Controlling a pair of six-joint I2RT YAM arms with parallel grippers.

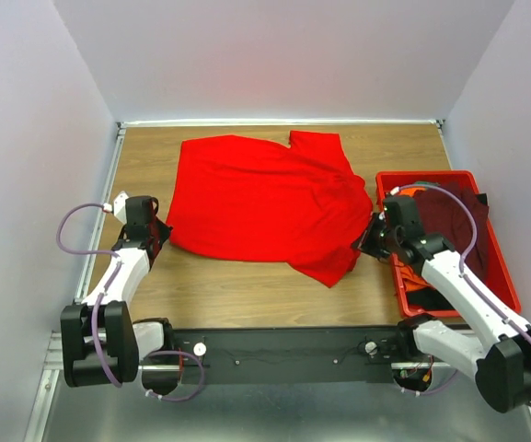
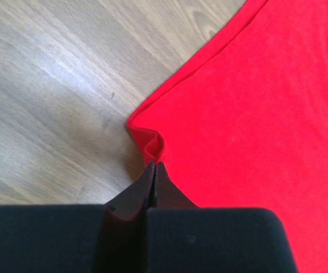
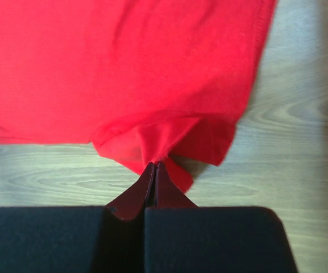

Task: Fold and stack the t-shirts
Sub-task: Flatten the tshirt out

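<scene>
Left gripper (image 2: 154, 165): fingers together, clamped on a small raised pucker of hem at the near left corner of the red shirt (image 1: 265, 203). The cloth beyond the pinch lies flat. Bare desk (image 2: 55, 102) is to the left of it.

Right gripper (image 3: 154, 165): fingers together, clamped on a bunched tuck of the same shirt at its near right edge. The cloth gathers into folds toward the pinch, with a loose flap hanging to either side.

The shirt is spread across the middle of the desk between the two arms. It is mostly flat with shallow wrinkles. Its far right part is creased and doubled over, and a lobe trails toward the near right.

Bin (image 1: 426, 175): red, on the right side of the desk, its left wall just beside the shirt's right edge. The right arm reaches over it. Inside are orange cloth (image 1: 412, 281) and maroon cloth (image 1: 458, 207), the maroon draped over the far right rim.
</scene>
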